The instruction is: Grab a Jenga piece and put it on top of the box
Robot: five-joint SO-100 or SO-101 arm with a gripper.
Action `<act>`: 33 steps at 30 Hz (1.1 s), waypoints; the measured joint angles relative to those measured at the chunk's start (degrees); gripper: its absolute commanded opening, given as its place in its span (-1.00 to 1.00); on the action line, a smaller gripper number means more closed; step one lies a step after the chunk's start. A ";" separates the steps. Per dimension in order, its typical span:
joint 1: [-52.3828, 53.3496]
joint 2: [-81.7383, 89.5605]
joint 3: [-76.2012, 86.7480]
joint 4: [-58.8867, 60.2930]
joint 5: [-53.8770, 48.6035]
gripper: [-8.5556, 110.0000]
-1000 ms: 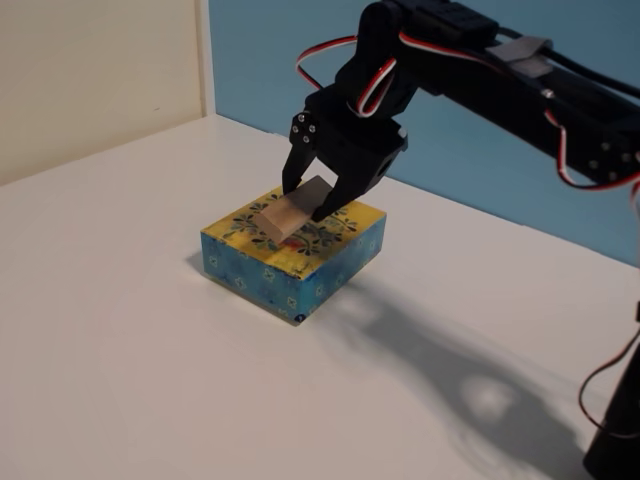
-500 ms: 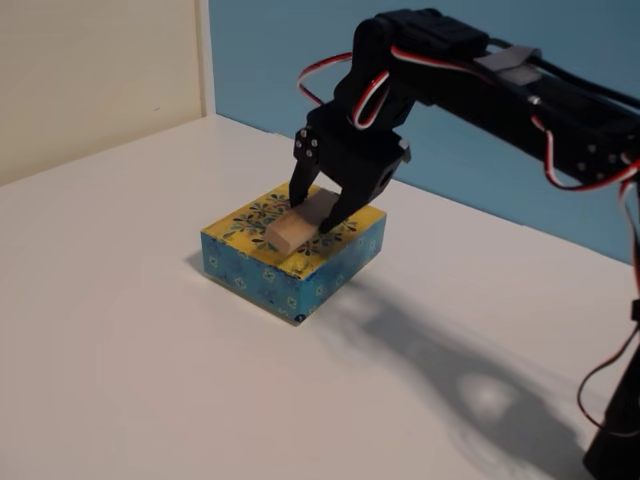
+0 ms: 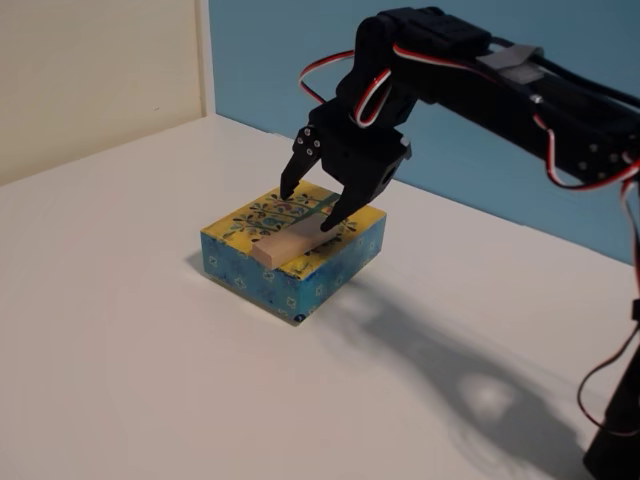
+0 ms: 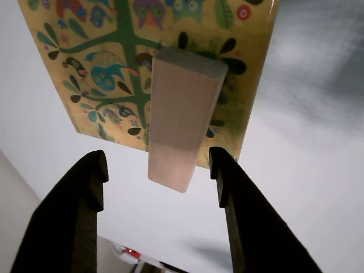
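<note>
Jaws apart around Jenga piece [image 4: 183, 116]

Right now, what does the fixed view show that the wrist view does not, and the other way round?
Only the fixed view shows the box's blue patterned sides, the black arm with red and white wires, the white table as a whole, and the blue back wall.

Only the wrist view shows the owls printed on the yellow top.

Both show the end effector open, with the Jenga piece lying free on the box and reaching past one edge.
</note>
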 measured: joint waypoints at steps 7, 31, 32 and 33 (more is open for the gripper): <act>0.00 2.02 -0.70 3.87 -1.23 -0.74; 3.78 26.81 13.01 20.92 -0.70 -0.86; 3.87 28.65 15.82 19.69 -0.70 -0.86; 3.87 30.59 18.98 18.28 -0.70 -0.86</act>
